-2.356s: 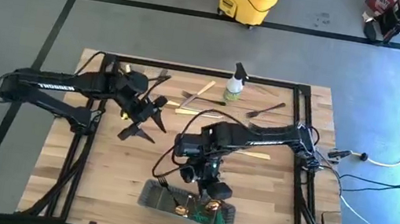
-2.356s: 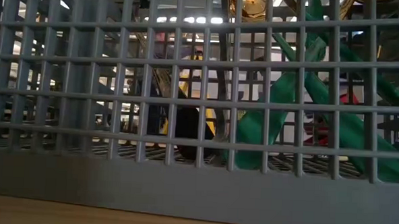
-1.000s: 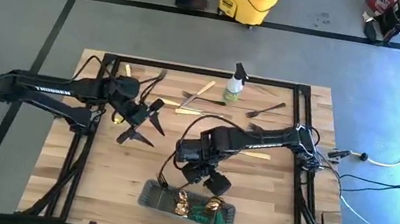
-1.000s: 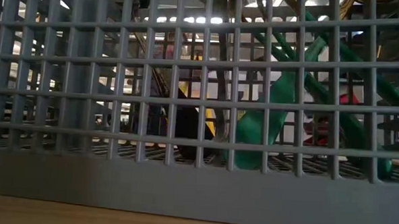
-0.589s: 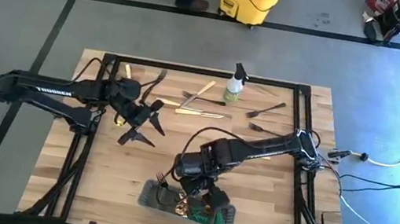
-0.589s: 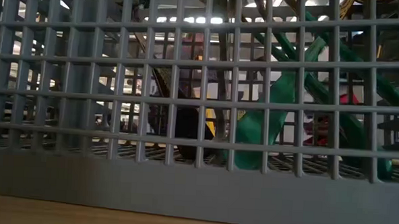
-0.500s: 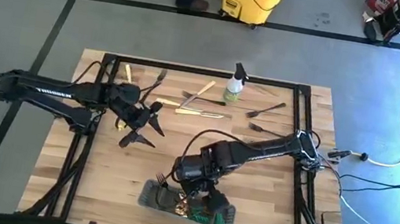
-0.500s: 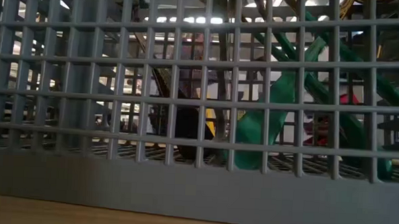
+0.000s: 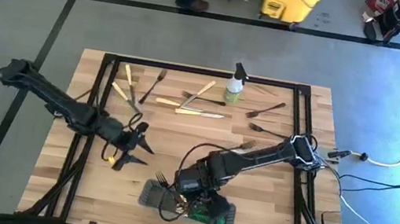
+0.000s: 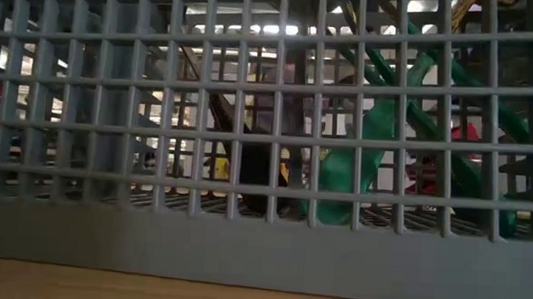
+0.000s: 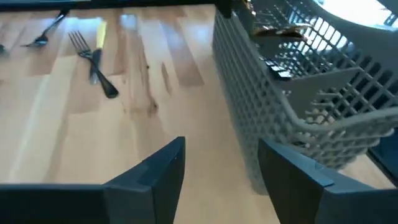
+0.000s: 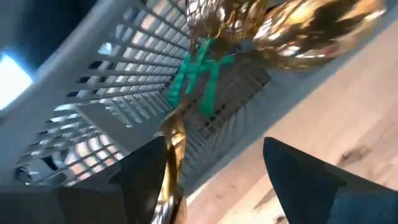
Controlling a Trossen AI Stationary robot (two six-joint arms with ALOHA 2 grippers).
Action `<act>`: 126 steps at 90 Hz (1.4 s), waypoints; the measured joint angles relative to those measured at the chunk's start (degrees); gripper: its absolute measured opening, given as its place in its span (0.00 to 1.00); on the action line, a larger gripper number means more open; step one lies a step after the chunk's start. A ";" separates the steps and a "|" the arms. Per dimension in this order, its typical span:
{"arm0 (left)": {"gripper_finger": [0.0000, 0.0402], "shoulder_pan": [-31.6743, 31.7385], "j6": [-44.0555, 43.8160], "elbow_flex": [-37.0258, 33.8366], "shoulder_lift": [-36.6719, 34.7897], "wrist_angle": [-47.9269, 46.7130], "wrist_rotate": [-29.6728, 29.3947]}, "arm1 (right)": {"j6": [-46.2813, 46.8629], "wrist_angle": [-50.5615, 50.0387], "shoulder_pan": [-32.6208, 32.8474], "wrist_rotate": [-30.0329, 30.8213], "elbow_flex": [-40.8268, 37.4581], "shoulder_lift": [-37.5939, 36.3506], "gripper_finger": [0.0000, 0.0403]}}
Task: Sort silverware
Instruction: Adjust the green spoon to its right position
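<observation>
My right claw (image 9: 206, 202) hangs over the grey caddy (image 9: 152, 195) at the tabletop's (image 9: 269, 178) near edge, fingers spread, a gold utensil (image 12: 171, 163) lying against one finger. My left claw (image 9: 133, 151) hovers open beside it. Loose silverware (image 9: 200, 113) lies along the far side.

One grey wire-mesh caddy (image 9: 149, 195) sits at the table's 6 o'clock edge. One small white spray bottle (image 9: 235, 83) stands at 12 o'clock. Two dark robot arms reach in, one from 9 o'clock (image 9: 59, 100) and one from 3 o'clock (image 9: 265, 152). About ten loose pieces of silverware (image 9: 200, 114) lie on the wood, most between 10 and 1 o'clock; where they cross, the exact count is unclear. At least two shiny gold spoons (image 12: 292, 31) stand in the caddy. One yellow mop bucket (image 9: 292, 0) is on the floor.
</observation>
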 joint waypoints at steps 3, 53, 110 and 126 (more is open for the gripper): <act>0.46 -1.03 -0.49 -0.30 0.60 1.55 -1.01 | -0.42 0.55 0.25 0.71 -0.12 0.05 0.62; 0.46 -9.03 -7.19 -0.68 19.72 19.82 -1.48 | -2.23 -1.52 3.64 6.10 2.70 0.27 0.62; 0.46 -10.02 -8.21 -0.66 20.93 21.39 -1.26 | -12.93 -7.83 4.82 -0.54 4.90 0.27 0.62; 0.46 -10.02 -7.36 -0.64 20.93 21.31 -1.26 | -21.19 -7.44 6.68 6.35 4.82 0.42 0.62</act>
